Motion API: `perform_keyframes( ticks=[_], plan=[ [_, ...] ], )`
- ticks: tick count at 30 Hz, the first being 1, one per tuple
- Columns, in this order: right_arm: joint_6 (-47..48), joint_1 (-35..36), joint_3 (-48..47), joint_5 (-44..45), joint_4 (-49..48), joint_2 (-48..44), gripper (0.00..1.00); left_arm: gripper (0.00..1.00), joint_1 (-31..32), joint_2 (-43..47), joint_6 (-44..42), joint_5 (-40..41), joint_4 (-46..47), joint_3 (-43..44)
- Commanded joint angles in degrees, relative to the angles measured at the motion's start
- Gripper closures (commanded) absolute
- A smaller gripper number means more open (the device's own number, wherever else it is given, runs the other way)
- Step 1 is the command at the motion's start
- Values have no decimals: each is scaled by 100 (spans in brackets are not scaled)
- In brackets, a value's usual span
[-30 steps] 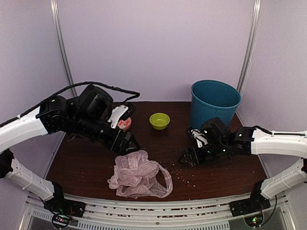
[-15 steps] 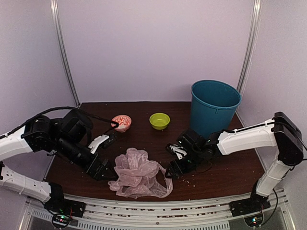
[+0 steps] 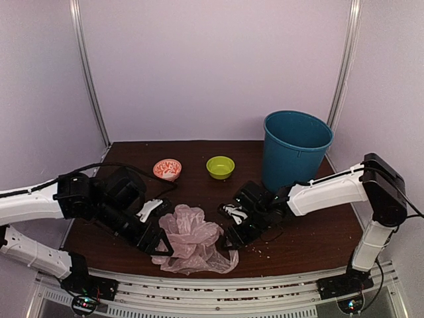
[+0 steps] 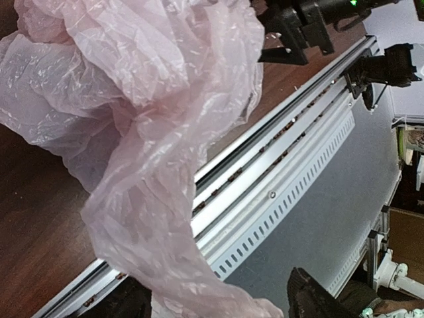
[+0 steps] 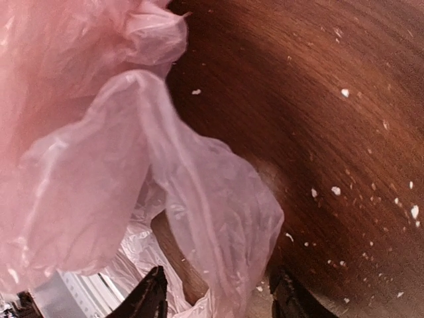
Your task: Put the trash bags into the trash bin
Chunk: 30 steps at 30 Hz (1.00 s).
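The pale-pink crinkly trash bag (image 3: 192,240) lies crumpled on the brown table near its front edge. The teal trash bin (image 3: 296,149) stands upright at the back right, well away from the bag. My left gripper (image 3: 161,244) is at the bag's left side, jaws open; in the left wrist view a strip of the bag (image 4: 152,218) hangs between its fingers (image 4: 310,298). My right gripper (image 3: 229,238) is at the bag's right edge, jaws open; in the right wrist view a fold of the bag (image 5: 212,218) sits between its fingers (image 5: 151,299).
A lime-green bowl (image 3: 220,166) and a red-patterned bowl (image 3: 167,169) sit at the back middle. White crumbs (image 3: 262,248) are scattered on the table (image 3: 311,232) at the right. A metal rail (image 3: 199,291) runs along the front edge.
Both arms have closed in on the bag: the left gripper came forward and down to its left side, the right gripper moved left to its right edge. The bag has barely shifted.
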<state>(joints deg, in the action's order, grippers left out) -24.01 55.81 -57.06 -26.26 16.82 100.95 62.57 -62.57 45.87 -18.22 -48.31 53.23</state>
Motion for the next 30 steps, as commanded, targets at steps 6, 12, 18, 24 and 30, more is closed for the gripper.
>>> perform_keyframes(
  ticks=[6, 12, 18, 24, 30],
  plan=[
    [-26, -4, -23, -48, -27, -319, 85, 59, 1, 128, 483, 384, 524, -522],
    [169, -460, -252, 506, 830, -1270, 100, 95, -182, 302, -147, 1678, -708, -12],
    [136, -1238, -927, 1001, 1410, -2206, 100, 100, -457, 353, -64, 2219, -704, 66],
    [355, -1301, -1592, 1257, 2004, -2209, 100, 100, -535, 493, 690, 2519, -326, -191],
    [318, -1319, -1386, 1934, 2391, -2184, 100, 100, -537, 683, 881, 2632, 169, -638]
  ],
)
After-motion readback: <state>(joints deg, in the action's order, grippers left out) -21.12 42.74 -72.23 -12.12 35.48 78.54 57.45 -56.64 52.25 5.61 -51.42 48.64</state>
